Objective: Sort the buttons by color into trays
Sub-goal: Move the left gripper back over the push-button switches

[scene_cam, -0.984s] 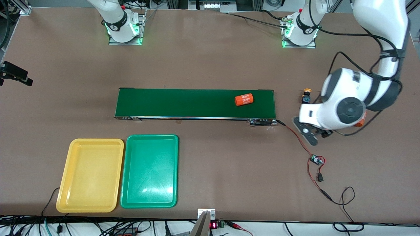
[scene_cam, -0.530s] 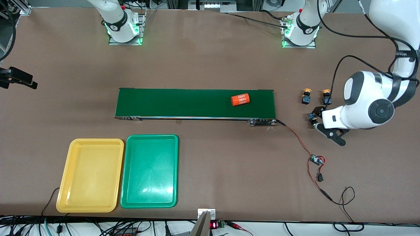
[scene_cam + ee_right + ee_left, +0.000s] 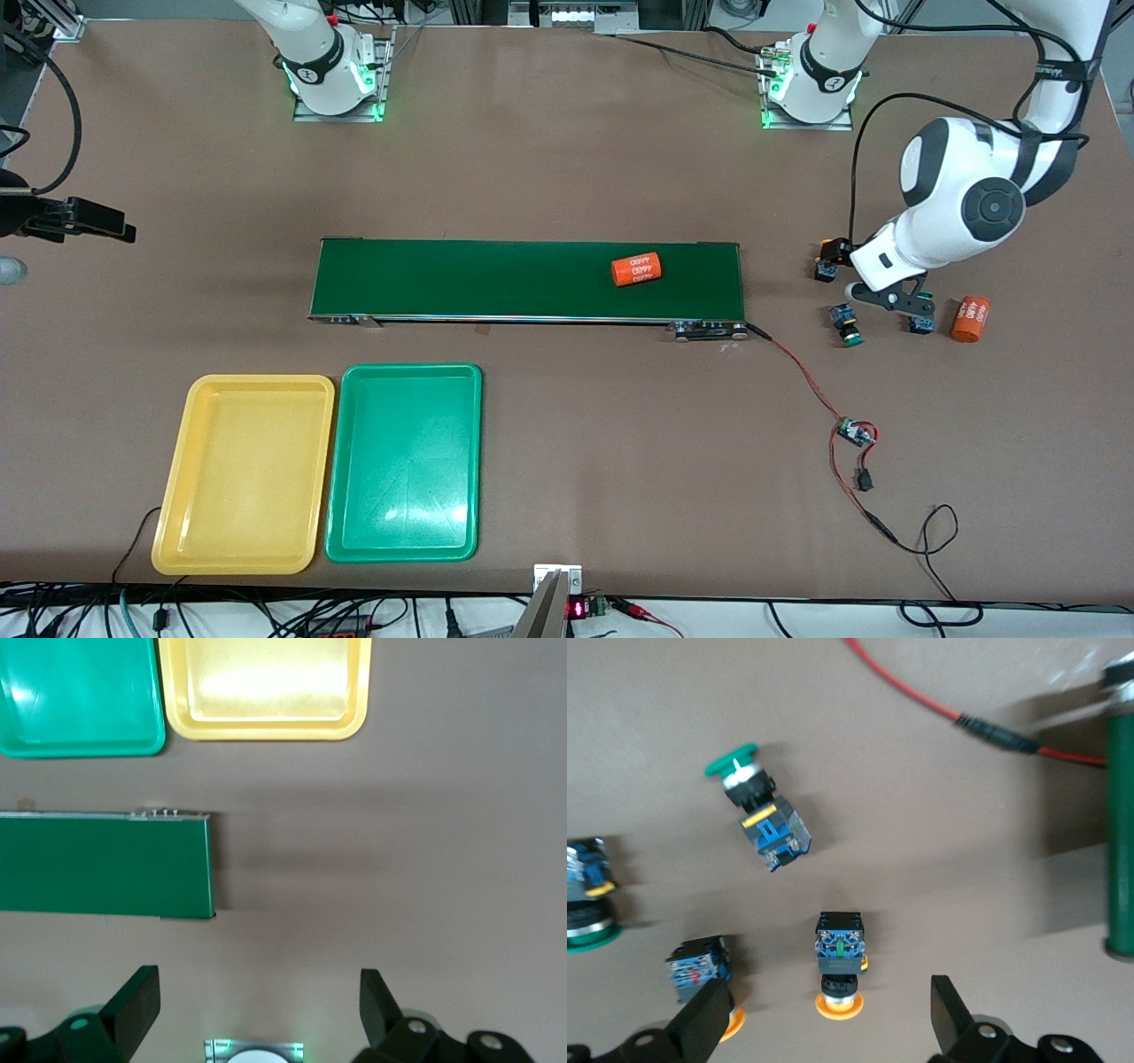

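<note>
Past the conveyor belt, at three o'clock, left gripper hangs jaws wide over the buttons; centre one cap first; right gripper waits, jaws wide; trays empty.

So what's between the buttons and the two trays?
The long dark-green conveyor belt carrying an orange cylinder, then bare table; the front view shows it.
</note>
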Robot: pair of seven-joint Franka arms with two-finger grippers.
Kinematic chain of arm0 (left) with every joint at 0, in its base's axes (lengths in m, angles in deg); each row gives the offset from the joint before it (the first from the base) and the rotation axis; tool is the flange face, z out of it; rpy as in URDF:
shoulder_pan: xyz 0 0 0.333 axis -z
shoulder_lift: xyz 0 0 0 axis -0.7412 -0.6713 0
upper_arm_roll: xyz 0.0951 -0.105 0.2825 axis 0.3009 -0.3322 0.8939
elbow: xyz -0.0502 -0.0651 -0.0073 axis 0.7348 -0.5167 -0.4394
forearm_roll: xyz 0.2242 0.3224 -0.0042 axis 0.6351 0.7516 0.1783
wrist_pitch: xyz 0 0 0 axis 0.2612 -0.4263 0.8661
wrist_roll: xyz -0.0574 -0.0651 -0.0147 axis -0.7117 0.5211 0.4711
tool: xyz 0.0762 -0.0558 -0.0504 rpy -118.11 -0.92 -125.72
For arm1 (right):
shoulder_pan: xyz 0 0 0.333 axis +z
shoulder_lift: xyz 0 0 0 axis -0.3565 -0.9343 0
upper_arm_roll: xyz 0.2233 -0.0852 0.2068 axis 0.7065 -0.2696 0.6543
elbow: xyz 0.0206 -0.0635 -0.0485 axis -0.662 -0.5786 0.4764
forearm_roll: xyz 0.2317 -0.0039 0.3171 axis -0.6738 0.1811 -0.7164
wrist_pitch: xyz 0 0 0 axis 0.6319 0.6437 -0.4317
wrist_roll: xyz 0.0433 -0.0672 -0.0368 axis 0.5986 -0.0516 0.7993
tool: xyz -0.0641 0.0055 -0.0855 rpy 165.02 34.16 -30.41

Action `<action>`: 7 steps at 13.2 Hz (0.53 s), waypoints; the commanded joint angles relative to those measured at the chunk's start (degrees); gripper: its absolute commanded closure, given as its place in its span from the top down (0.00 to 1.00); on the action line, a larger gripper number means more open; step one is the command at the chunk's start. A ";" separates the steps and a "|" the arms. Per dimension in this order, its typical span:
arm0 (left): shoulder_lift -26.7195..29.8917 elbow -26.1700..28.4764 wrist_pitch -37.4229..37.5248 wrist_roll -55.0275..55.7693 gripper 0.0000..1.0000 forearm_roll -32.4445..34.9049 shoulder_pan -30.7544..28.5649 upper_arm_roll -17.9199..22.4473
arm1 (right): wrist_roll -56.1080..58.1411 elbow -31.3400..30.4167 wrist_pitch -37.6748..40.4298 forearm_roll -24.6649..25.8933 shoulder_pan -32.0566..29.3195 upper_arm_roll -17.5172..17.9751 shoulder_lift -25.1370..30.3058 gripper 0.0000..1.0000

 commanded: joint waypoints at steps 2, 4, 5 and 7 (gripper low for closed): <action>-1.16 6.30 -8.25 -0.05 1.00 -1.29 -1.81 -0.13 | 0.56 -4.30 1.75 -0.25 0.28 -0.20 3.20 1.00; -3.00 6.48 -8.25 -0.48 1.00 -1.29 -1.72 -0.13 | 0.56 -10.44 -1.13 -0.25 -0.08 -0.38 7.41 1.00; -3.97 6.57 -8.34 -0.66 1.00 -1.20 -1.72 -0.13 | 0.56 -13.96 -2.89 -0.16 -0.08 -0.38 9.69 1.00; -5.20 6.48 -9.21 -0.75 1.00 -1.20 -1.72 -0.22 | 0.47 -22.82 -7.71 -0.07 0.01 -0.38 15.57 1.00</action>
